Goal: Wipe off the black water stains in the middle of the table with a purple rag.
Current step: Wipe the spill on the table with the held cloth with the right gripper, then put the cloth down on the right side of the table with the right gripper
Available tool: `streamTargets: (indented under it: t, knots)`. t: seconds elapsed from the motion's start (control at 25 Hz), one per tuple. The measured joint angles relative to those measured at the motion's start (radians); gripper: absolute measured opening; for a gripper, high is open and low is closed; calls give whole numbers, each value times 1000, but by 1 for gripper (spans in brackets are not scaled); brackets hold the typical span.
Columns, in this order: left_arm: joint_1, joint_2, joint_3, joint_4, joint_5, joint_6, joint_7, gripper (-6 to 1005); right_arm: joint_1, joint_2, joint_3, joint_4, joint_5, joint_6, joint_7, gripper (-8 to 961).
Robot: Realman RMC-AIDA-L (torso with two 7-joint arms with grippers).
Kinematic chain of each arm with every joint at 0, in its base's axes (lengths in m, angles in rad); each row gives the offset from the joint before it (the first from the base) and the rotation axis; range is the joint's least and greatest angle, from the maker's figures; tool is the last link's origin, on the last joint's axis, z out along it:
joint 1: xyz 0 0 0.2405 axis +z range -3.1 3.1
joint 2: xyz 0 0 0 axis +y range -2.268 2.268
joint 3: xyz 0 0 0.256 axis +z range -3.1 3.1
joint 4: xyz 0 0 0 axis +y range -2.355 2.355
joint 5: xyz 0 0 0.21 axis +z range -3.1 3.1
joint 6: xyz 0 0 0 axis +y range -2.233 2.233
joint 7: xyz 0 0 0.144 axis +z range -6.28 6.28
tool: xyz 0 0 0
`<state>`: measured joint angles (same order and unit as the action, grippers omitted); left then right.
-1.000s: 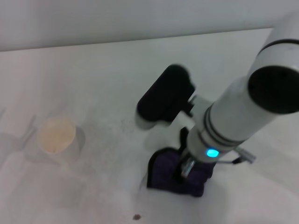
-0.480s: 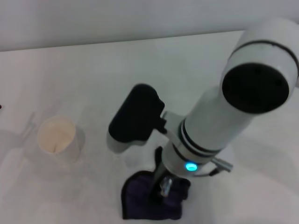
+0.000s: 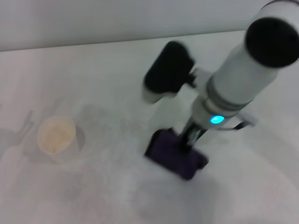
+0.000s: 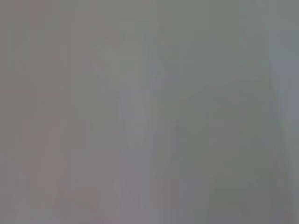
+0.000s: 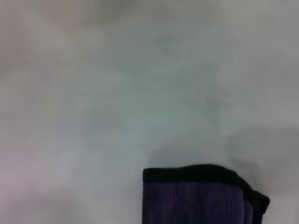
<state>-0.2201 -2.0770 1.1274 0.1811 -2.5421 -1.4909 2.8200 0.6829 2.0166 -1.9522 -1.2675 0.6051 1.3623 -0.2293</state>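
Observation:
The purple rag lies pressed on the white table, right of the middle. My right gripper comes down from the right onto the rag's top and is shut on it. The rag's black-trimmed edge also shows in the right wrist view, with bare table beyond it. No black water stain shows in any view. The left gripper is out of view; the left wrist view shows only a plain grey surface.
A white paper cup stands on the left part of the table. The table's far edge meets a pale wall. My right arm reaches across the right side of the table.
The right gripper swept the rag toward the front left, then back right and farther away. The dark blot seen near the front edge one second ago no longer shows.

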Motion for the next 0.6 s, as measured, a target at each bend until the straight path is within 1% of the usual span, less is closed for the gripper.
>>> streamTargets:
  t: [0.24,0.4,0.52,0.6]
  knots:
    - [-8,-1,0,-3,-25,2,-1,877,-51,-4,234,20,-123,88,-89,124]
    - [-29,-2,0,-5,-43,22,2,877,-76,-7,362,21,-202,129,-120,145]
    - [-47,-3,0,-5,-53,27,2,877,-93,-7,432,26,-234,140,-135,161]
    - [-57,-3,0,-6,-53,34,3,877,-106,-6,450,22,-235,136,-156,172]
